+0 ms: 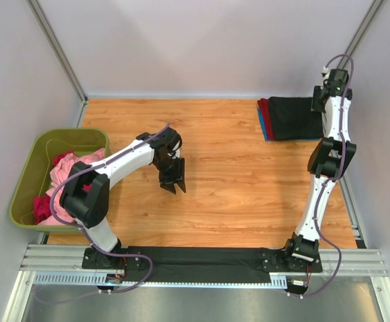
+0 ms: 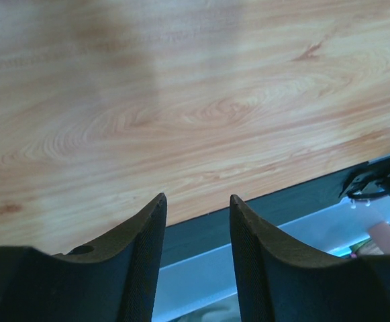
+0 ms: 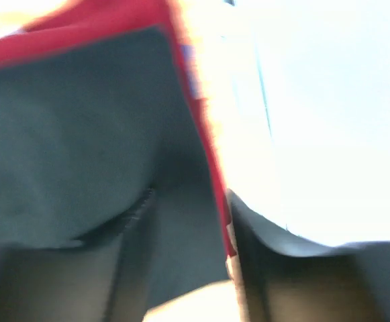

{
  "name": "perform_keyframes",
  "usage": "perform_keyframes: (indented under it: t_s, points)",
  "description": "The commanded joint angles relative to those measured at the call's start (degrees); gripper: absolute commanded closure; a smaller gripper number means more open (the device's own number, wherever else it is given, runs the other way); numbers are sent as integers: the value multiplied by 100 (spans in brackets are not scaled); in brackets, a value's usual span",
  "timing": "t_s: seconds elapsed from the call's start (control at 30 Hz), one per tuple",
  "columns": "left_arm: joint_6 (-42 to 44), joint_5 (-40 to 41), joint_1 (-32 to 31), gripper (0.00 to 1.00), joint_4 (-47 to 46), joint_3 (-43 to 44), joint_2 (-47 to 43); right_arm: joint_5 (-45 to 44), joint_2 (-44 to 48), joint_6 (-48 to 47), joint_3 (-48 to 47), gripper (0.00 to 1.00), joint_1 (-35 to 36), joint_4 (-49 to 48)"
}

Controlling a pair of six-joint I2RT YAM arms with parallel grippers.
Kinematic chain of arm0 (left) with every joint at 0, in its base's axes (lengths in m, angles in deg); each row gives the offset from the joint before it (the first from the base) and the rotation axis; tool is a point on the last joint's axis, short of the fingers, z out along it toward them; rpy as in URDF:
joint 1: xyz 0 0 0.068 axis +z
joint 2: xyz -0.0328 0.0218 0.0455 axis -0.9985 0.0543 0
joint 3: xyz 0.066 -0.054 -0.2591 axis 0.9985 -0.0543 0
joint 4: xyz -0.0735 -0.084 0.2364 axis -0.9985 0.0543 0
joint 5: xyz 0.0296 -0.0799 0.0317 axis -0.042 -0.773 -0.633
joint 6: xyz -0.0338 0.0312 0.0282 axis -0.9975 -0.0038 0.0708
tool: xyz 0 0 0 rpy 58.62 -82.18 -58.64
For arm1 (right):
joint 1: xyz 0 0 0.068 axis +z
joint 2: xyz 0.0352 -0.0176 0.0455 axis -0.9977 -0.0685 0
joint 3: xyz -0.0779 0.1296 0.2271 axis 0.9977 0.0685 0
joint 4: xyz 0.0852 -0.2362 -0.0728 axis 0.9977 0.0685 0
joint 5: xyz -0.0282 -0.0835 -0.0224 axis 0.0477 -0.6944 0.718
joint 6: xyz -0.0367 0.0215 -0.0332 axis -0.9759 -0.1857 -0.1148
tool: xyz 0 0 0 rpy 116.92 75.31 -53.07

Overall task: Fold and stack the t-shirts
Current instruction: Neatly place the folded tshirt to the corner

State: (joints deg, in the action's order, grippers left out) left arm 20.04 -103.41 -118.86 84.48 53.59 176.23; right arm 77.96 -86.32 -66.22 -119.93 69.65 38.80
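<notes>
Where the wooden table [image 1: 235, 194] runs out farthest from the green bin [image 1: 27, 176], a folded pile [image 1: 290, 119] lies flat. A black shirt [image 1: 295, 115] is on top, with thin edges of a red shirt [image 1: 265, 119] and a blue shirt [image 1: 261, 127] showing beneath it along the side that faces the bin. The right wrist view of the pile is too blurred to read any label or print. The pile is a neat rectangle, its long axis running in line with the bin, across the table rather than front to back. The black cloth looks smooth and matte.

The right gripper [image 3: 189, 198] hangs at the pile's end away from the bin, fingers apart with nothing clamped between them. Black cloth and the red edge show through the gap, and I cannot tell whether the tips touch the cloth.

In the bin itself lie loose, crumpled shirts — a pink shirt [image 1: 66, 171] heaped against the rim on the table side, and a dark red shirt [image 1: 41, 206] lower down at the near end.

The left gripper [image 1: 174, 188] hangs over bare wood between the bin and the pile, nearer the bin, its fingers [image 2: 141, 255] partly open and holding nothing. Past them, a black mat [image 2: 295, 201] edges the table.
</notes>
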Motion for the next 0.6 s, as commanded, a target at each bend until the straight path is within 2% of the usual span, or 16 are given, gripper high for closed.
perform_keyframes:
  t_s: [0.0,0.1,0.27,0.5,0.57]
  points:
    - [-142,186,-117,50,546,418,67,-166,-505,-84,-84,33,16,-1054]
    - [-63,274,-143,50,906,778,270,-53,-314,37,292,30,-10,-1274]
    - [16,345,-214,50,1030,1367,147,-263,431,371,733,15,17,-1187]
    - [262,161,-249,50,864,1456,-72,-554,1347,899,1173,12,122,-1037]
    - [298,178,-249,50,715,1342,-239,-388,1435,1091,1234,17,270,-993]
